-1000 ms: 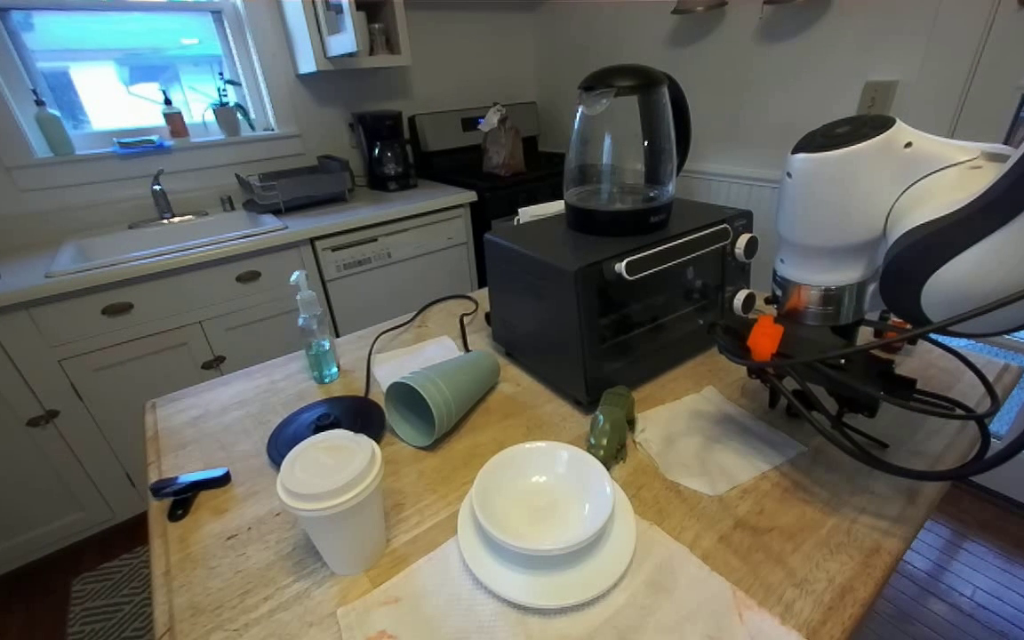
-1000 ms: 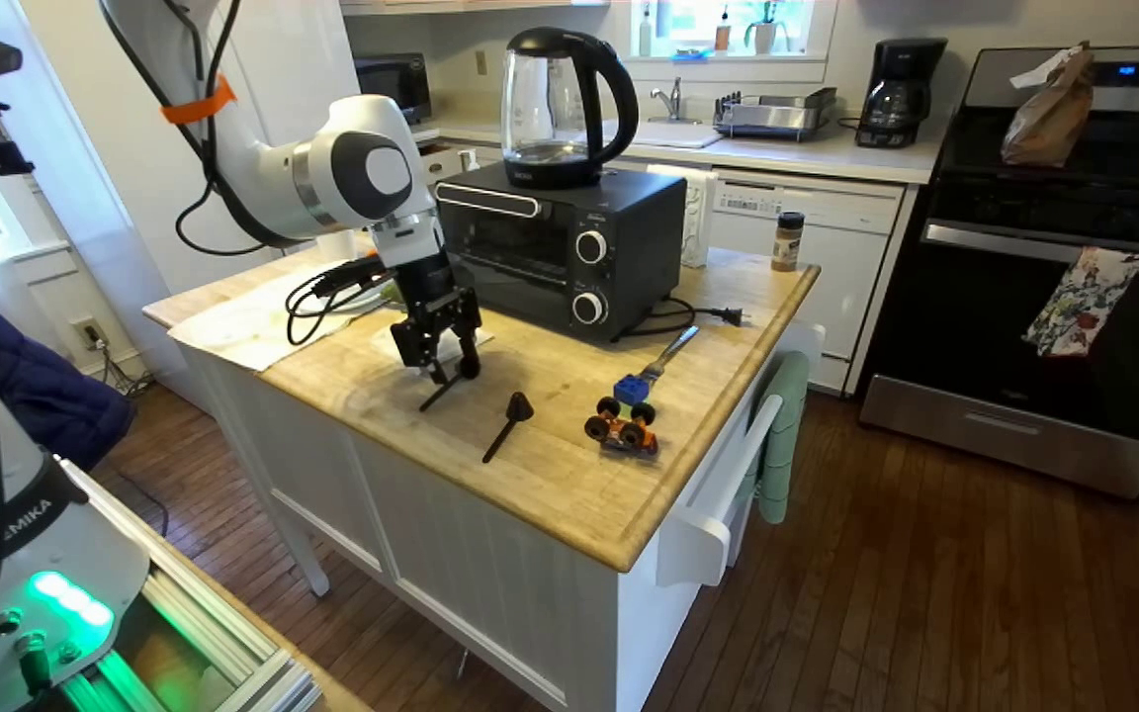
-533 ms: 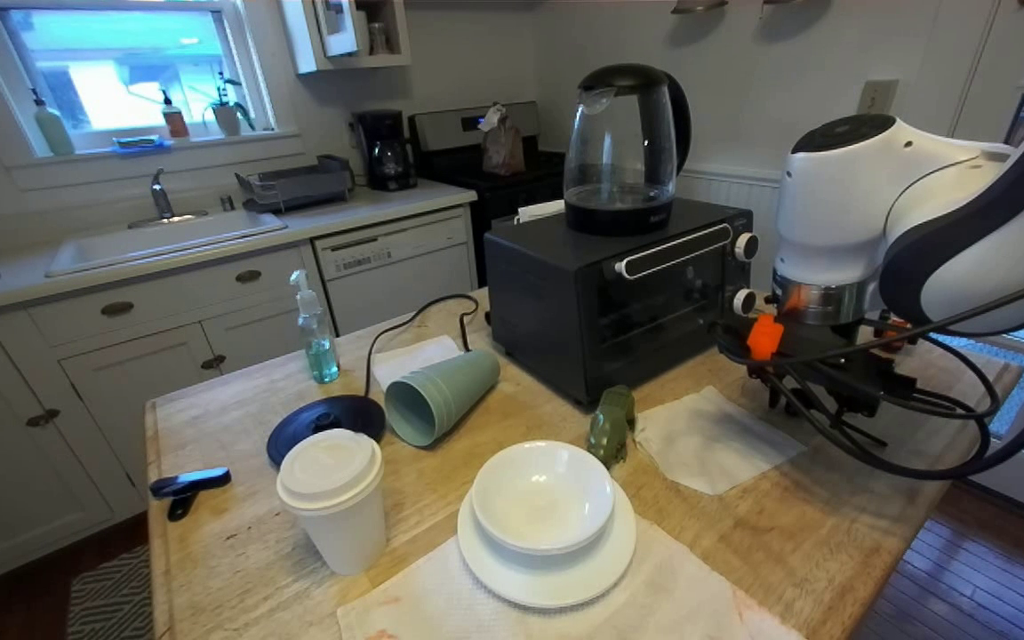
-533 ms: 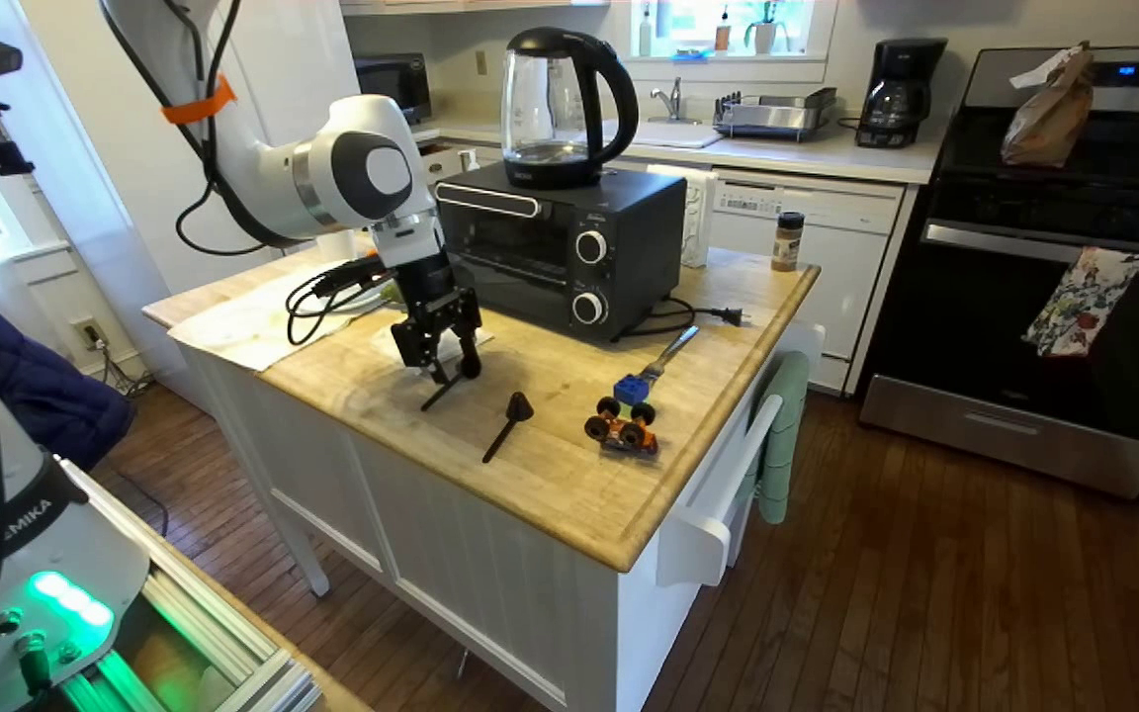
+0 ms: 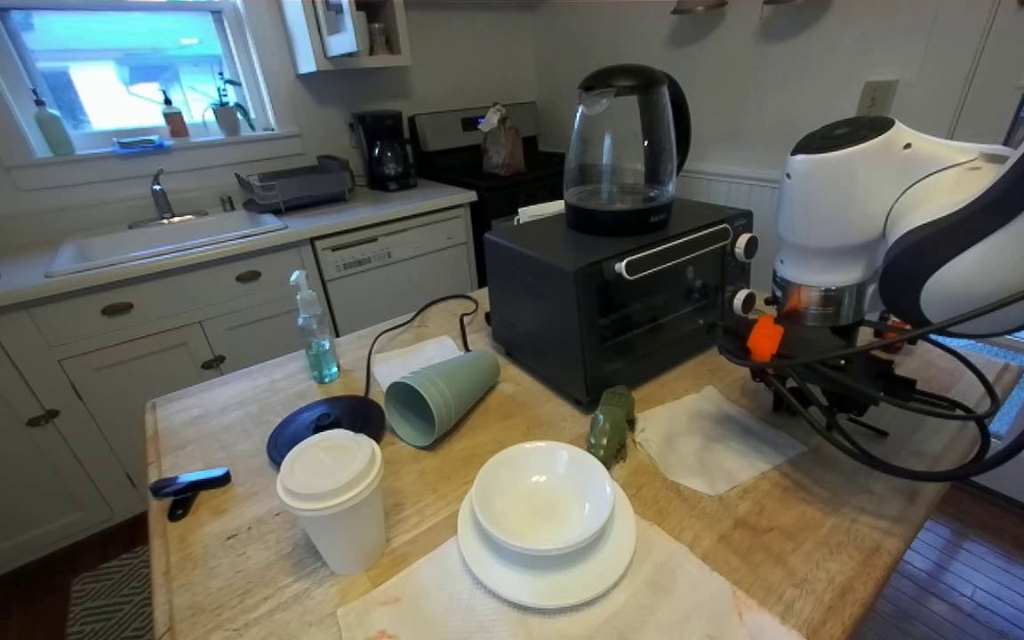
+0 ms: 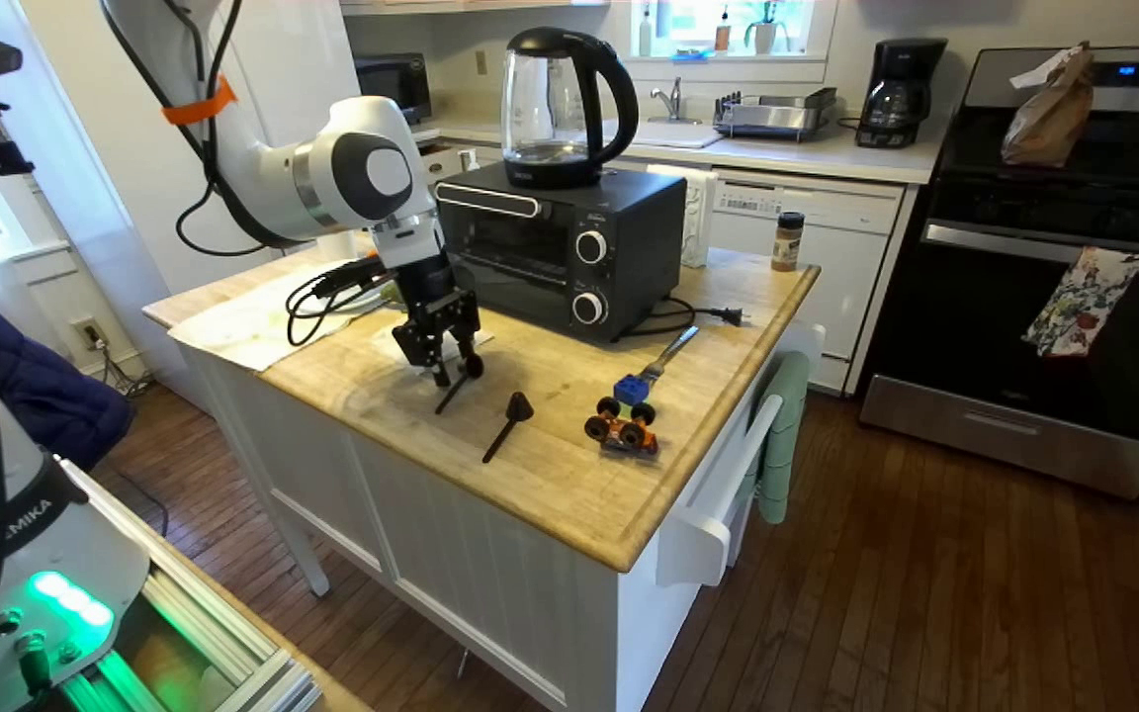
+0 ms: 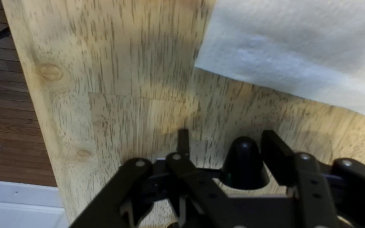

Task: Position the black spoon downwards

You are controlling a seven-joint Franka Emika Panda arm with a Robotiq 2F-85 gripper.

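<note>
Wrist view: my hand, fingers parted partway, clamping nothing, straddles the black spoon, its head beside one finger — closing along the shaft could shove it. In an exterior view the handle slants from beneath me; if pinched off-centre, it may swing.

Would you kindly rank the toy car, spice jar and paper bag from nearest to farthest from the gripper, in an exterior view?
1. Toy car, right of gripper.
2. Spice jar, far corner of tabletop.
3. Paper bag, on stove.
</note>
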